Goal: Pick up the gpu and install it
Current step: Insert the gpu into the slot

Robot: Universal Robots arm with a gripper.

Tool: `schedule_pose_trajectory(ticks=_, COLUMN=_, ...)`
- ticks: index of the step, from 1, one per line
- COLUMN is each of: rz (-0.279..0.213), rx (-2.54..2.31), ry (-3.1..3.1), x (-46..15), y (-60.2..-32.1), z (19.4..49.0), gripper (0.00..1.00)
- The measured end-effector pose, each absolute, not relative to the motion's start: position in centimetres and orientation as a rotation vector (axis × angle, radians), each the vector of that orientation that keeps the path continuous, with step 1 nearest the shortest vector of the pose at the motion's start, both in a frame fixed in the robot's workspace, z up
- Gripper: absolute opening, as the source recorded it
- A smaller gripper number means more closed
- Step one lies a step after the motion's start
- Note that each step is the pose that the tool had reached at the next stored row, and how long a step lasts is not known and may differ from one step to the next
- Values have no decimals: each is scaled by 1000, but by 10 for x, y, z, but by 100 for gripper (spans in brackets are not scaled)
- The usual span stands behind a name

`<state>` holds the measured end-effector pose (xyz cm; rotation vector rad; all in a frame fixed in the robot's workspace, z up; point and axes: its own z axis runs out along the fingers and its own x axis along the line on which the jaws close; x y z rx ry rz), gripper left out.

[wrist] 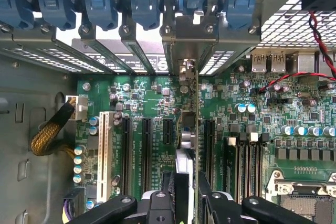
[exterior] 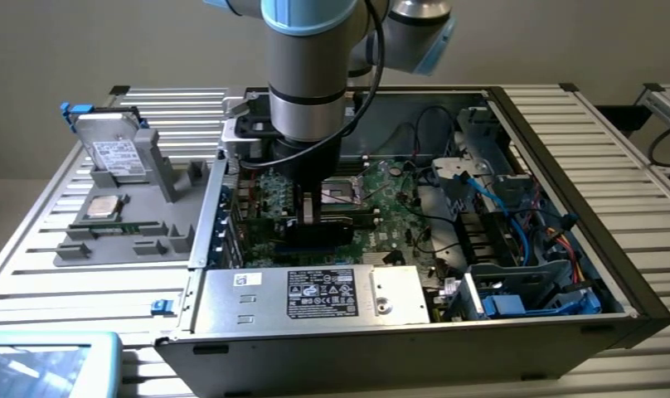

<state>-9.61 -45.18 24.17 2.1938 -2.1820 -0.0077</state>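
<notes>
Exterior view: gripper [exterior: 312, 217] down inside the open computer case [exterior: 556, 178], over the motherboard [exterior: 390, 195]. Between the jaws, a dark thin card, the gpu [exterior: 313, 230], standing on edge with its lower edge down at the board's slot row. Jaws about half closed, clamped on the card's upper part. Off to the exterior view's left, well apart from the jaws, a grey fixture [exterior: 125, 240] carrying a hard drive [exterior: 116, 153] upright and a small square chip [exterior: 103, 207] lying flat.

Wrist view: gripper [wrist: 186, 195] with its fingers [wrist: 170, 192] pinching the gpu [wrist: 195, 145] seen edge-on, a thin green line running straight away from the jaws toward the rear bracket openings [wrist: 181, 38]. Either side of the jaws, black expansion slots [wrist: 146, 153], and one white slot [wrist: 103, 156] farther out. Card's metal end close to the rear wall under the blue retaining clips [wrist: 144, 6]; cannot tell whether the edge connector is seated fully.

Handling, as a judgement: light and stiff, but fragile; thin board apt to flex or crack if pressed askew. Best held on the flat faces near the top edge, cooler block one side and bare board the other, clear of the gold contacts. Smooth faces, so likely to pivot in a pinch if the grip sits off centre.
</notes>
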Motion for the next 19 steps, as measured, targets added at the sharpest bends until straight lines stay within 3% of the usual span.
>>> schedule_pose_trajectory(ticks=6, rz=-8, rx=2193, ry=-2183, x=-96, y=-452, z=241, gripper=29)
schedule_pose_trajectory(ticks=8, rz=-8, rx=2194, ry=-2182, x=-96, y=-452, z=242, gripper=42)
schedule_pose_trajectory(ticks=19, rz=-3, rx=2192, ry=-2180, x=-96, y=-452, z=284, gripper=42)
